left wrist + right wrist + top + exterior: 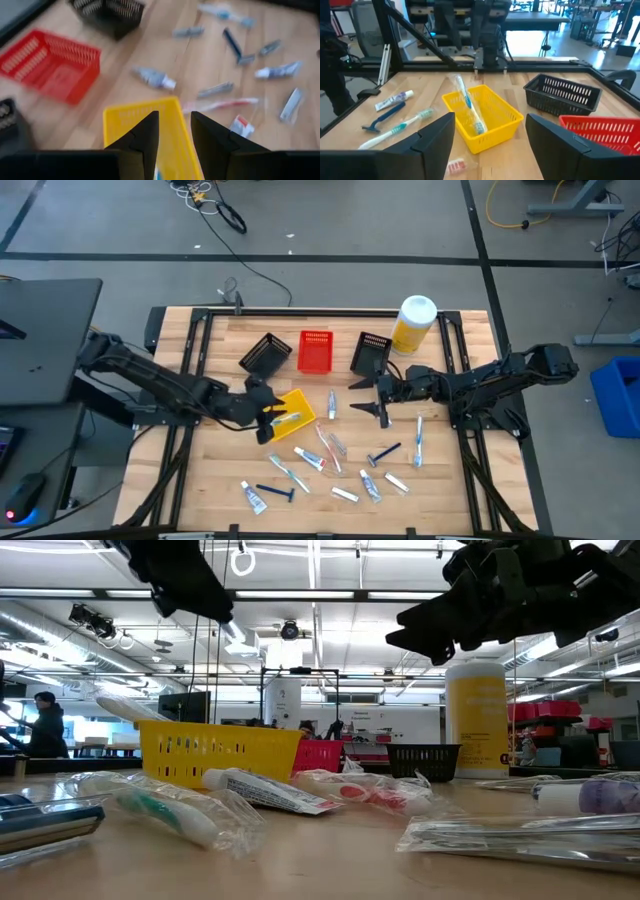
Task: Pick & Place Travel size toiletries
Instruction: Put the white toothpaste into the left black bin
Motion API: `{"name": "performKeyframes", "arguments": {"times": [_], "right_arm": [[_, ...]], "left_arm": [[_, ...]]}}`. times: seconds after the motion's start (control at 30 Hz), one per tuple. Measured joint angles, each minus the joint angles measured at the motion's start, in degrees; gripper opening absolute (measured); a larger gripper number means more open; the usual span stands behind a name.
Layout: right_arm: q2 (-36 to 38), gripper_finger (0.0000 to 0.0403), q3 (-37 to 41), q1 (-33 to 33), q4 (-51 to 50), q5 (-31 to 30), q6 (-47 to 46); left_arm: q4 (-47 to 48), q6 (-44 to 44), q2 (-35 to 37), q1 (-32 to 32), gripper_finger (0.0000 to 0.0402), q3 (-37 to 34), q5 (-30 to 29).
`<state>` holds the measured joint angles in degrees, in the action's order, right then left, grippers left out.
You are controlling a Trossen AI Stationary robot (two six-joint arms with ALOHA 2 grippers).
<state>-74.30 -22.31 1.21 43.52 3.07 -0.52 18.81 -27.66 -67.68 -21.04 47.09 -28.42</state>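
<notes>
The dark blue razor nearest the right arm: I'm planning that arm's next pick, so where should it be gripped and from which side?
Grip the dark blue razor mid-handle, coming straight down from above. It lies flat on the table, its slim handle clear of neighbours, while the head is wider and awkward. The right gripper is open close by; turn its fingers across the handle's length.

You see one wrapped toothbrush [469, 105] lying tilted in the yellow basket [495, 125], one end poking above its rim. Other toothbrushes [418, 440], white tubes [345, 494] and dark blue razors [384, 453] lie flat, scattered across the wooden tabletop [215, 470].
</notes>
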Motion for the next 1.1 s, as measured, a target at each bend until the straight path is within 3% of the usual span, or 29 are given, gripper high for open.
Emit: {"name": "performKeyframes", "arguments": {"times": [0.2,0.5,0.77,1.1], "right_arm": [[0.0,0.0242,0.0,0.9,-2.6,0.4,-0.8],[-0.3,0.0267,0.0,5.0,-4.3,-1.4,-3.3],[-3.6,0.0261,0.0,8.0,-5.9,-2.9,-9.1],[-11.5,0.0245,0.0,11.9,-2.9,-8.6,-12.0]], "left_arm": [[-16.0,4.9,-1.2,0.0,0.0122,-5.7,3.9],[-23.9,6.1,-7.2,-0.2,0.0122,-8.1,8.3],[-34.7,8.3,-15.7,-0.2,0.0122,-7.9,17.3],[-34.0,13.3,-21.4,-0.7,0.0122,-3.8,22.5]]}}
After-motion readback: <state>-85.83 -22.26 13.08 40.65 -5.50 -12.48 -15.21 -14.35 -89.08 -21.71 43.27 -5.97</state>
